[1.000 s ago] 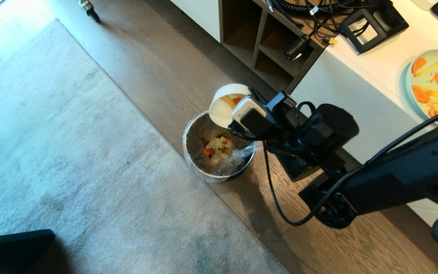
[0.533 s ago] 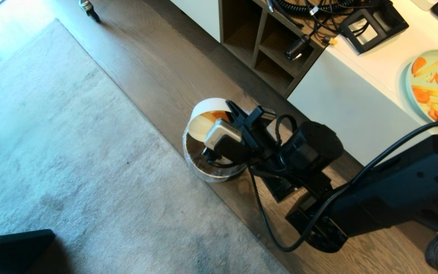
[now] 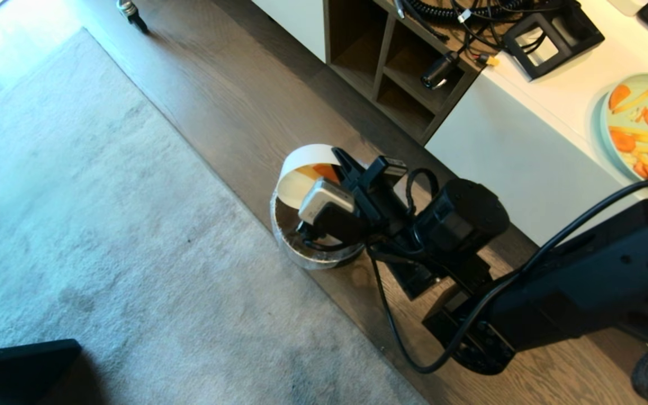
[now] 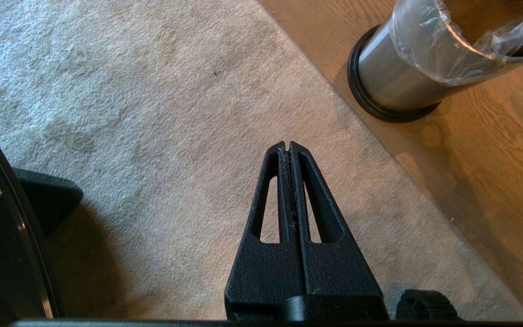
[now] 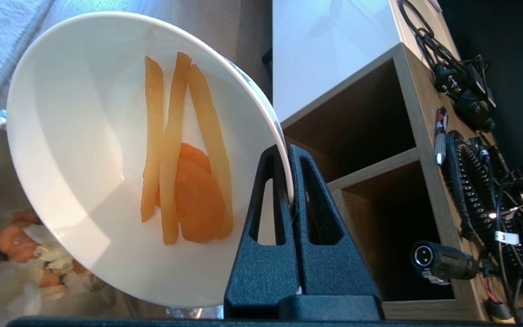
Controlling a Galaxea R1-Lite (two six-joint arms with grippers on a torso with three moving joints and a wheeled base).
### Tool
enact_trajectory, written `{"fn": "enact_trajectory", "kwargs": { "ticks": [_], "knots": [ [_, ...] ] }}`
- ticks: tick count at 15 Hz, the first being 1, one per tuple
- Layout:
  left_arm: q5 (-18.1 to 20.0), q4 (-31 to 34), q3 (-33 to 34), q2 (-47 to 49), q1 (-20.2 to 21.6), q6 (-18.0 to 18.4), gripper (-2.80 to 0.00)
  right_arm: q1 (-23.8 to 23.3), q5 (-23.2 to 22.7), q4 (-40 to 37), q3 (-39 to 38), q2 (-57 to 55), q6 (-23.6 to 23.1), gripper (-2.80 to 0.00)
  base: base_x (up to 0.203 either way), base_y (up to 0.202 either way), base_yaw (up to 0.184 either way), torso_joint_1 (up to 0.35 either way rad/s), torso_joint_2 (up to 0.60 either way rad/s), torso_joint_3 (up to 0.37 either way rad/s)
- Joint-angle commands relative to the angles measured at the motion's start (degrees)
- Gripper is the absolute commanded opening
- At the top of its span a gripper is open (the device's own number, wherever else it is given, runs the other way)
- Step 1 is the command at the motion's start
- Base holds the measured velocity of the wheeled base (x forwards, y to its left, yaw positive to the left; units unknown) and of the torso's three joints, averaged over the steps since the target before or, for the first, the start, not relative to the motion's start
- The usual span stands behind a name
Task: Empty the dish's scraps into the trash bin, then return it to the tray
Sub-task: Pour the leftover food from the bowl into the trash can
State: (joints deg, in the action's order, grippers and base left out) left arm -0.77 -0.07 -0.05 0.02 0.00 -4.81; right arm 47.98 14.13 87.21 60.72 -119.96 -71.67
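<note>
My right gripper (image 3: 340, 163) (image 5: 287, 150) is shut on the rim of the dish (image 3: 300, 169) (image 5: 75, 181). This deep white bowl is tipped on its side over the trash bin (image 3: 289, 239) (image 4: 393, 77), a silver bin with a clear bag liner. Scraps (image 5: 184, 186) (image 3: 321, 170) still cling inside the bowl: three pale strips over an orange carrot slice. More food lies in the bin's liner (image 5: 14, 245). My left gripper (image 4: 287, 144) hangs shut and empty above the carpet, beside the bin. The tray is out of view.
The bin stands on wood floor at the edge of a grey carpet (image 3: 104, 225). Behind it are open wooden shelves (image 3: 391, 67) and a white counter with cables and a blue-green plate of carrot pieces (image 3: 644, 126). A dark base corner (image 3: 14, 368) sits on the carpet.
My right arm carried the tipped bowl down and left until it covers the bin's opening. Over the last half second it barely moved.
</note>
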Motion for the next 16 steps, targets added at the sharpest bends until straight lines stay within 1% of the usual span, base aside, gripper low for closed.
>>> {"fn": "enact_trajectory", "kwargs": {
  "ticks": [1,4,11,16],
  "knots": [
    [0.0,0.0,0.0,0.0,0.0,0.0,-2.8,-0.8,-0.1,2.6,-0.2,0.2,-2.1,-2.8,0.0,0.0,0.0,0.0,0.0,0.0],
    [0.0,0.0,0.0,0.0,0.0,-0.1,-2.8,-1.9,-0.2,2.6,-0.2,0.3,-5.0,-2.8,0.0,0.0,0.0,0.0,0.0,0.0],
    [0.0,0.0,0.0,0.0,0.0,0.0,-2.8,-2.1,0.2,2.5,-0.1,0.0,-10.6,-2.8,0.0,0.0,0.0,0.0,0.0,0.0],
    [0.0,0.0,0.0,0.0,0.0,0.0,-2.8,-2.2,0.3,2.5,0.5,0.7,-10.6,-2.8,0.0,0.0,0.0,0.0,0.0,0.0]
  ]
}}
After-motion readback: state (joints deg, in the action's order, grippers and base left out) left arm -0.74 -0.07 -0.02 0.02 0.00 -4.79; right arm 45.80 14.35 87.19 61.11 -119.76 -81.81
